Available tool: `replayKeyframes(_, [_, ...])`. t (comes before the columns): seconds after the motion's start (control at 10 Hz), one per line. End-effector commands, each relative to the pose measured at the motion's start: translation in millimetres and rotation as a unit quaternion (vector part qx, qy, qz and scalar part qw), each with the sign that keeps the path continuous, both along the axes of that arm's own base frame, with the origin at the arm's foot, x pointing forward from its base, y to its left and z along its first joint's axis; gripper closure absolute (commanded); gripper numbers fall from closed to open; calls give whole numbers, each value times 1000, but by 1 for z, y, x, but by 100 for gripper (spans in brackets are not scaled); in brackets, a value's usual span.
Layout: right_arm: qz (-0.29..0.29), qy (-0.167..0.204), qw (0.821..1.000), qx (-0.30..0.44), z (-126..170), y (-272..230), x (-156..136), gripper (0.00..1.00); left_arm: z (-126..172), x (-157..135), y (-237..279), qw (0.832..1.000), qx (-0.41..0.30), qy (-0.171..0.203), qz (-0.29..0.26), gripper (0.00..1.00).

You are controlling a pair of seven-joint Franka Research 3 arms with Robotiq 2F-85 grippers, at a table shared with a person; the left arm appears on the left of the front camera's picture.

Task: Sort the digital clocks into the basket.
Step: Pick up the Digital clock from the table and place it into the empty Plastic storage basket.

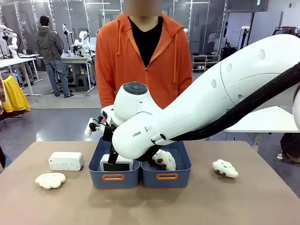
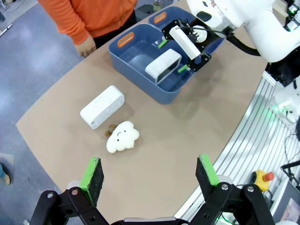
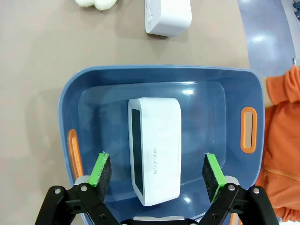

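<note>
Two blue baskets stand side by side mid-table. A white digital clock [image 3: 154, 150] with a dark screen lies inside the left basket [image 3: 159, 69], also seen as the clock [image 1: 116, 163] in the basket [image 1: 114, 177]. My right gripper [image 3: 156, 168] hangs open just above this clock, its green pads clear of both sides. The second digital clock [image 1: 66, 161], with a dotted white face, lies on the table left of the baskets. My left gripper [image 2: 149, 172] is open, high above the table, looking down on that clock [image 2: 102, 106].
A cream cloud toy [image 1: 50, 180] lies front left near the dotted clock, another [image 1: 225, 168] at the right, and one [image 1: 165, 159] in the right basket [image 1: 167, 176]. A person in an orange hoodie [image 1: 145, 61] stands at the far edge.
</note>
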State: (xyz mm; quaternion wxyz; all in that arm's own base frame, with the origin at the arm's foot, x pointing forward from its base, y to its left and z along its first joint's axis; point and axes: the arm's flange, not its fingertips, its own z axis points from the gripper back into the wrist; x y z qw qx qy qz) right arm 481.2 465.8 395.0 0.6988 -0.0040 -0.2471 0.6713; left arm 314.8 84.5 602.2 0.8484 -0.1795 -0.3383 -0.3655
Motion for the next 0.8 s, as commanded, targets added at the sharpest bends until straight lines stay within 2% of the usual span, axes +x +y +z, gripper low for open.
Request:
replayKeyframes(0.0, [0, -2, 1000, 2, 1, 1, 0, 2, 1, 0, 2, 1000, -6, -2, -13, 0])
replayKeyframes(0.1, [0, 0, 1000, 0, 0, 0, 0, 2, 1, 0, 2, 1000, -6, -2, -13, 0])
replayKeyframes(0.2, [-1, 35, 998, 43, 29, -14, -8, 2, 1, 0, 2, 1000, -6, -2, -13, 0])
replayKeyframes(0.4, [-52, 88, 993, 66, 85, -88, -7, 2, 1, 0, 2, 1000, -6, -2, -13, 0])
replayKeyframes(0.5, [-68, 117, 988, 75, 103, -121, -9, 2, 1, 0, 2, 1000, -6, -2, -13, 0])
replayKeyframes(0.7, [-96, 156, 979, 90, 120, -182, -22, 2, 1, 0, 2, 1000, -6, -2, -13, 0])
